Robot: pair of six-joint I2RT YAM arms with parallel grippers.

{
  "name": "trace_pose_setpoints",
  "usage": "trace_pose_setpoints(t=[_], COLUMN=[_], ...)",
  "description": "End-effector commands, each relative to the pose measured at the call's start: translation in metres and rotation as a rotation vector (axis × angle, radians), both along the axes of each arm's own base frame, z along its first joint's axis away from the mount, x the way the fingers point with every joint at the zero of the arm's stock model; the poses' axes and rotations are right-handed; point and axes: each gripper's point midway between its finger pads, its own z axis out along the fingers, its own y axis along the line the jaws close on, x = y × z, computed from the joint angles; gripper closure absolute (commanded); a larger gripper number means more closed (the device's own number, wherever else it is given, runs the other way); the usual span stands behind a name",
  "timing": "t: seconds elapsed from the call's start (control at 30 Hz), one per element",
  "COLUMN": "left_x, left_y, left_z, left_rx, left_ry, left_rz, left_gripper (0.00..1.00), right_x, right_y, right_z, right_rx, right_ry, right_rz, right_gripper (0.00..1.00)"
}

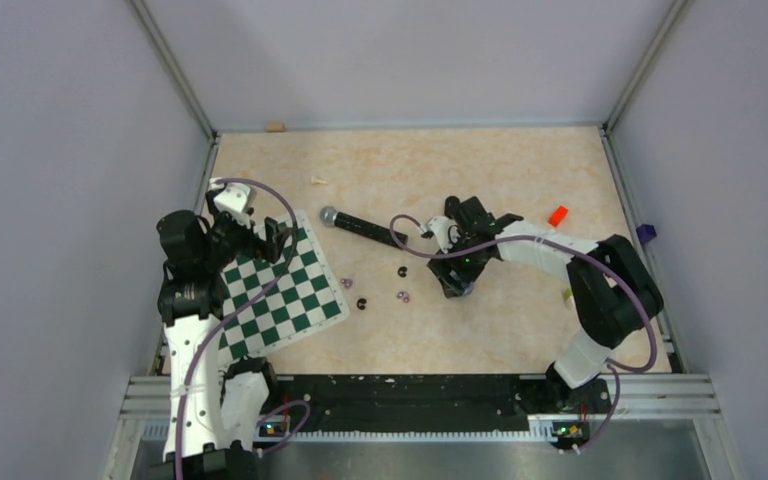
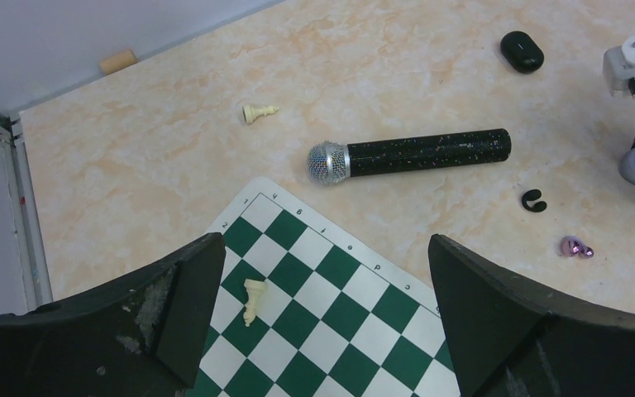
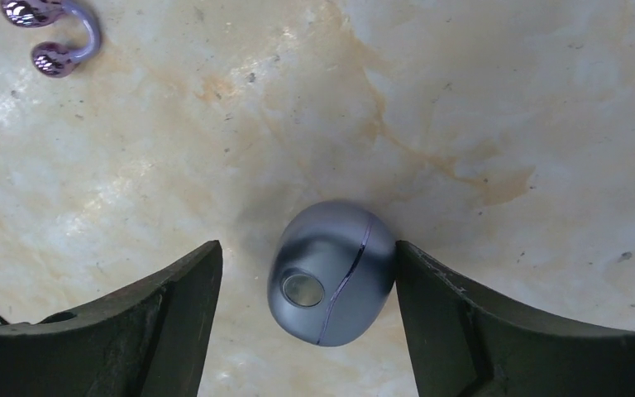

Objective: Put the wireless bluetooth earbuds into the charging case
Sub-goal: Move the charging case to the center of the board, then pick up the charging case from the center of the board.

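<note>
- Currently, the charging case (image 3: pixel 331 281) lies on the table (image 1: pixel 520 330) with its lid closed; the right wrist view shows the seam unbroken.
- The right gripper (image 3: pixel 307 256) is spread open around the case and grasps nothing. One finger sits against or just beside the shell; the other stands apart from it.
- One purple earbud (image 1: pixel 401 296) lies near the case on the chessboard side, with a black earbud (image 1: pixel 402 271) near it, farther from the arm bases.
- A second purple earbud (image 1: pixel 348 282) and a second black earbud (image 1: pixel 362 303) lie just off the edge of the chessboard (image 1: pixel 290 300). No earbud is in the case.
- The left gripper (image 2: pixel 324 244) is released, with its fingers wide apart. It hovers over the chessboard holding nothing.
- The microphone (image 1: pixel 365 226) lies on the table beyond the earbuds, apart from them.
- Step in hand, as a judgement: securing the case. Insertion has not begun.
- Next move: centre the right gripper on the case before you close it. The shell is rounded and smooth, so an off-centre pinch is likely to push it sideways out of the gripper.
- Once the case is held, open its lid before you bring any earbud to it. The left gripper is free for that work or for picking up earbuds.
</note>
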Motion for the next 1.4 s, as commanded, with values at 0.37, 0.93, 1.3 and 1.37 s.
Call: trace_pose_setpoints(t=[0.37,0.93,1.3,1.37], left_x=[0.002,0.000,0.000,0.002], left_y=[0.001,0.000,-0.006,-0.011], left_z=[0.004,0.006,0.005,0.004], left_rx=[0.015,0.017,-0.004,-0.025], left_ry=[-0.029,-0.033,-0.029,-0.023], left_rz=[-0.009,-0.013,-0.050,-0.073], left_gripper=[0.01,0.01,0.01,0.01], right_x=[0.024,0.010,-0.002,-0.002], right_y=[-0.010,-0.014,-0.001,0.001], right_z=[0.034,0.004,0.029,0.038], right_rx=[0.201,0.158,0.257,0.284], right_ry=[0.070,0.210,0.217,0.197], right_rz=[-0.112,-0.134,-0.047,-0.030], right_gripper=[0.28,0.58,0.86,0.86])
